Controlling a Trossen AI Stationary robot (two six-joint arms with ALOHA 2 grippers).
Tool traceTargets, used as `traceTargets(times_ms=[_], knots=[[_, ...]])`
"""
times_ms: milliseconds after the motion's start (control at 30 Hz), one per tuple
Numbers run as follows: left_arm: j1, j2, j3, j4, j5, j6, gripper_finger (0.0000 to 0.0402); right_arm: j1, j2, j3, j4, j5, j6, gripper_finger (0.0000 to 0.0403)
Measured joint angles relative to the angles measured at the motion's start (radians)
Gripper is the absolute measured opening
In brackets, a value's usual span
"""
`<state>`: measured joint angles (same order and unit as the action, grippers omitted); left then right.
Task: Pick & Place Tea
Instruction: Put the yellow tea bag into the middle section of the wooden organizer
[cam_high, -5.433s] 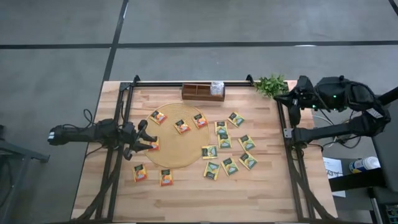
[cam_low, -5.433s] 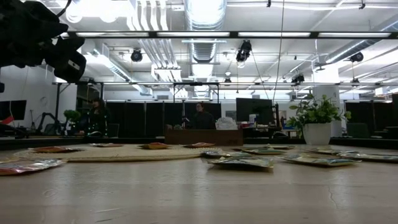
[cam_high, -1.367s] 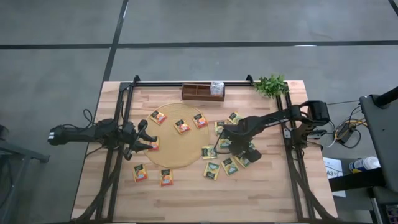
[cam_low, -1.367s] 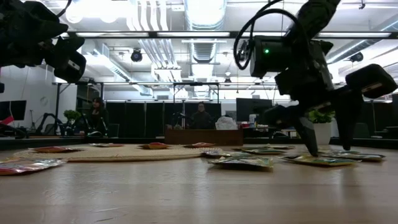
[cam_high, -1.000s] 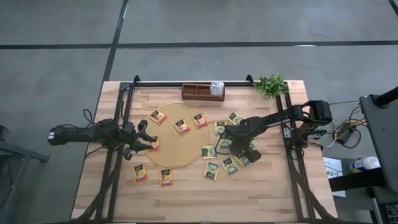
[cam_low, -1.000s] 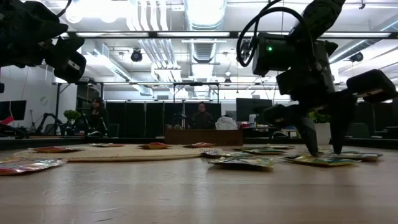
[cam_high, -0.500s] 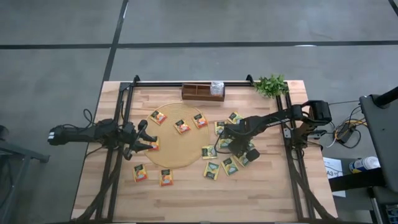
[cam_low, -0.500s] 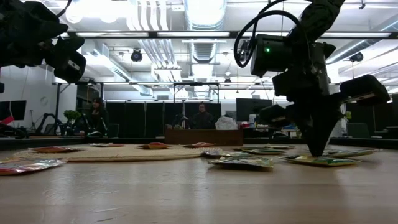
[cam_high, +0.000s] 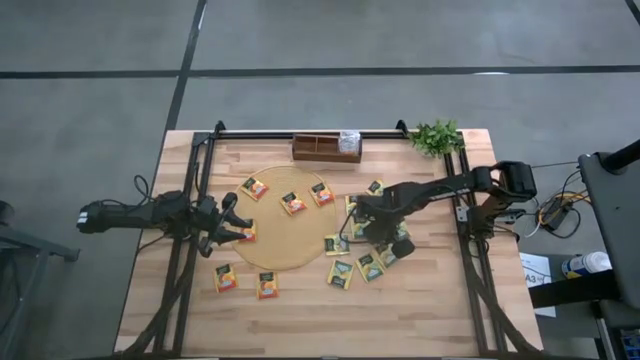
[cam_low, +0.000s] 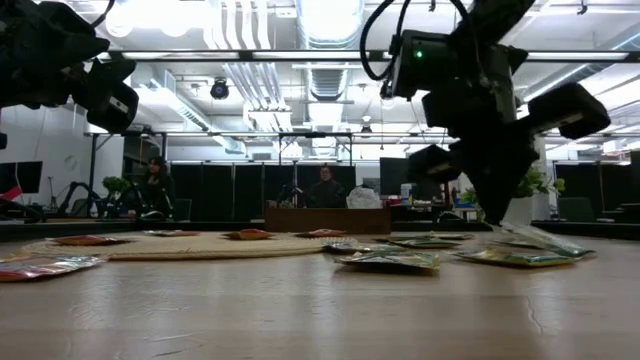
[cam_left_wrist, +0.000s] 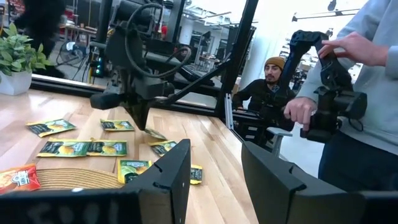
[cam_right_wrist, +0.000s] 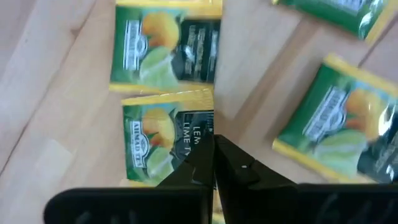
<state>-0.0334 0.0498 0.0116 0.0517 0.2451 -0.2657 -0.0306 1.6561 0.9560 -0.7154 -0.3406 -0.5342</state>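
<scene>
**Here, the right gripper pinches one green-yellow sachet beside the mat**

Note that your right gripper (cam_high: 372, 232) sits just off the round tan mat's (cam_high: 285, 245) edge, on the side away from the left arm, among the green-yellow sachets. Its fingers (cam_right_wrist: 214, 163) are pressed together on the edge of one green-yellow tea sachet (cam_right_wrist: 166, 137), which in the low view hangs tilted from the fingertips, one end raised off the table (cam_low: 320, 310) (a second like sachet (cam_right_wrist: 166, 48) lies flat just beside it). Your left gripper (cam_high: 232, 232) waits at the mat's opposite edge with its fingers (cam_left_wrist: 168, 177) apart, holding nothing. Orange sachets (cam_high: 292, 204) lie on the mat and near its front edge. Beyond the mat stands the wooden tray (cam_high: 326, 149), with a potted plant (cam_high: 437, 136) farther along the same side.
</scene>
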Motion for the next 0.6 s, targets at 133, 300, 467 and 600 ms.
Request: traceTargets(times_ms=[133, 300, 467, 600], knots=[[0.0, 0.0, 0.0, 0.0, 0.0, 0.0, 0.0138, 0.001, -0.018, 0.035, -0.062, -0.002, 0.0, 0.0008], [0.0, 0.0, 0.0, 0.0, 0.0, 0.0, 0.0138, 0.0, -0.027, 0.087, -0.159, 0.005, 0.009, 0.0008], [0.0, 0.0, 0.0, 0.0, 0.0, 0.0, 0.0138, -0.002, -0.031, 0.159, -0.228, 0.024, 0.041, 0.0008], [0.0, 0.0, 0.0, 0.0, 0.0, 0.0, 0.0138, -0.007, -0.031, 0.227, -0.256, 0.034, 0.089, 0.0008]])
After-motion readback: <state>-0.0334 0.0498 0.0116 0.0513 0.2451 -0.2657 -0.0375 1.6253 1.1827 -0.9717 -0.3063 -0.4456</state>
